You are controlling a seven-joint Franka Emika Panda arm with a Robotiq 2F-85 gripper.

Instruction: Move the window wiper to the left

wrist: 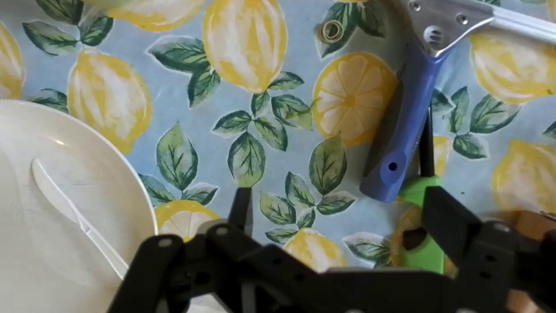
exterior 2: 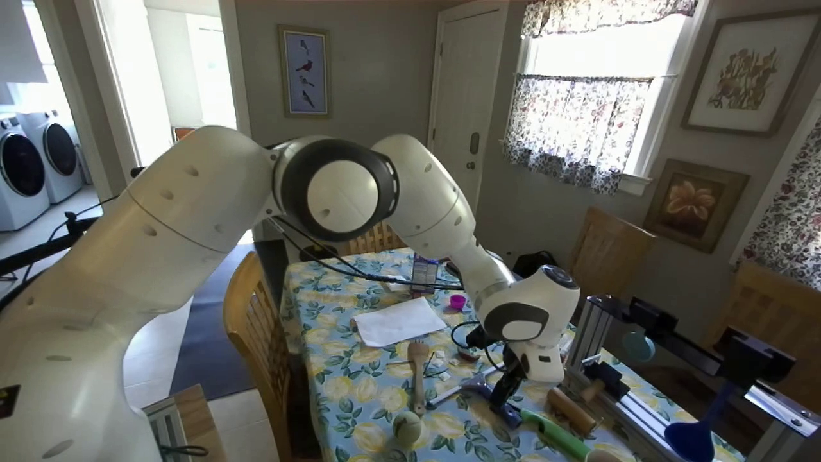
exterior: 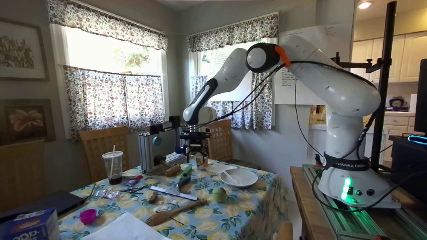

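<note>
Jaws spread wide | plate (wrist: 100,156): white knife (wrist: 82,222) | clear cup (exterior: 118,164): dark liquid (exterior: 115,180), straw (exterior: 112,162)

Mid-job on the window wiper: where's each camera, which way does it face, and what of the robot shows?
Wrist view: mounted by the open gripper, which shows at the bottom; faces down at the table, plate and window wiper.
In an exterior view: seemingly beside the table, facing the curtained windows; the arm shows from base to gripper.
In an exterior view: seemingly high beside the arm, facing along the table toward a door; the elbow looms in front.
Both exterior views share the window wiper and wooden fork.
</note>
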